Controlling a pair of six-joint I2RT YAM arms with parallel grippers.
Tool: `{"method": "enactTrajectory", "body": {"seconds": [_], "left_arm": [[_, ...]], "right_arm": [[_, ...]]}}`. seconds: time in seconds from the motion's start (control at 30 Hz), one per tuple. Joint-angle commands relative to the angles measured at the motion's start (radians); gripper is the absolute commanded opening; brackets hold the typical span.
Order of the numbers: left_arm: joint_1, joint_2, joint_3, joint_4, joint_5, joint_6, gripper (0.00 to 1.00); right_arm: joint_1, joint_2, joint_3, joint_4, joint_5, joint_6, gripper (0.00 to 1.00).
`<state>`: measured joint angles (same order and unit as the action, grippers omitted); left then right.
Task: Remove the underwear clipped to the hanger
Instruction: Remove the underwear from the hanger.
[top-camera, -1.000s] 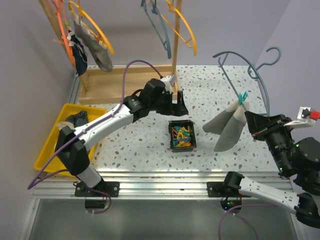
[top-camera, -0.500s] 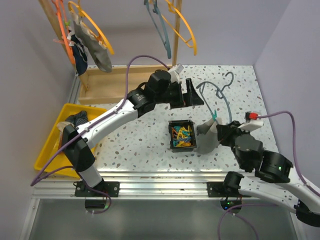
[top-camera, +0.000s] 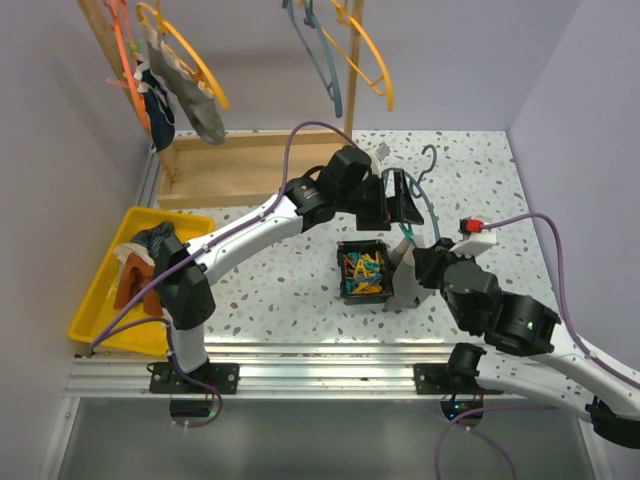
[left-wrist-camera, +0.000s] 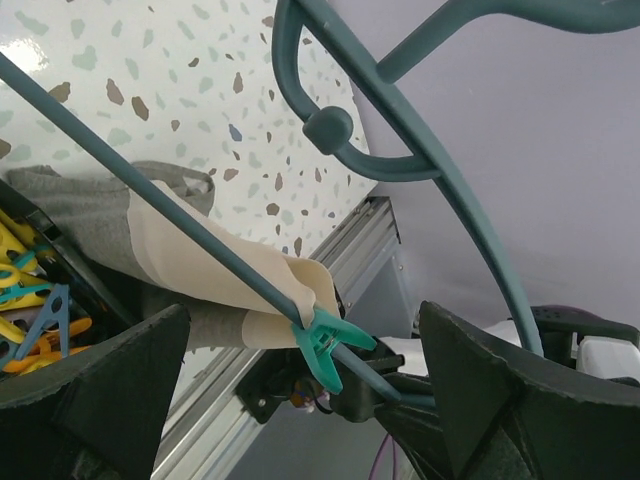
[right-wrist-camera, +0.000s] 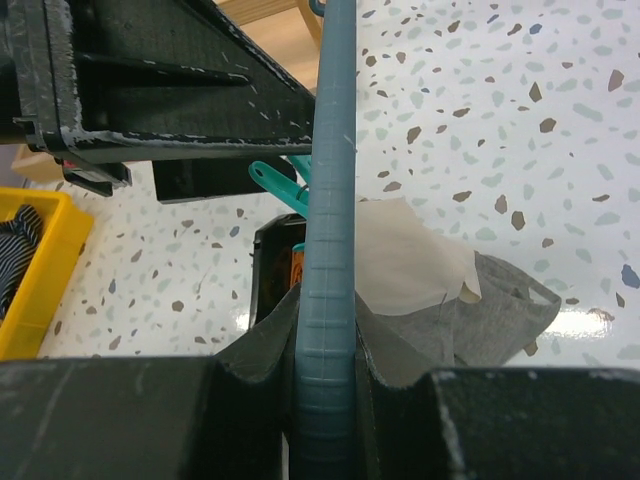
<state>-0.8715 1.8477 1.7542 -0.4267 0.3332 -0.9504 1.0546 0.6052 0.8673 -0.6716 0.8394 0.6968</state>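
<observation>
From above, my right claw (top-camera: 428, 262) is clenched on the teal hanger (top-camera: 428, 200), and my left claw (top-camera: 400, 195) is spread wide beside it. The grey underwear (top-camera: 403, 285) dangles just beside the black box (top-camera: 363, 270). 2 briefs (top-camera: 150, 243) lie in the yellow bin (top-camera: 95, 290), and more hang on the rack (top-camera: 195, 100).

My left wrist: a teal clip (left-wrist-camera: 325, 340) pins the underwear on, not yet freed.

My right wrist: the hanger rod is gripped, with the cloth clipped beneath it.
</observation>
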Motion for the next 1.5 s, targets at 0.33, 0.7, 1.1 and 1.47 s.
{"method": "enactTrajectory", "body": {"seconds": [0.33, 0.7, 1.1, 1.47], "left_arm": [[-0.003, 0.054, 0.071, -0.024, 0.059, -0.028, 0.87], [-0.003, 0.036, 0.039, -0.006, 0.086, -0.022, 0.0], [0.002, -0.06, -0.039, 0.126, 0.055, -0.031, 0.0], [0.023, -0.081, -0.085, 0.345, 0.165, -0.08, 0.0]], "right_arm": [[0.002, 0.045, 0.027, 0.09, 0.032, -0.089, 0.0], [0.004, 0.041, 0.038, 0.075, 0.067, -0.108, 0.0], [0.002, 0.03, 0.039, -0.113, 0.124, 0.071, 0.0], [0.004, -0.032, -0.014, -0.206, 0.046, 0.161, 0.0]]}}
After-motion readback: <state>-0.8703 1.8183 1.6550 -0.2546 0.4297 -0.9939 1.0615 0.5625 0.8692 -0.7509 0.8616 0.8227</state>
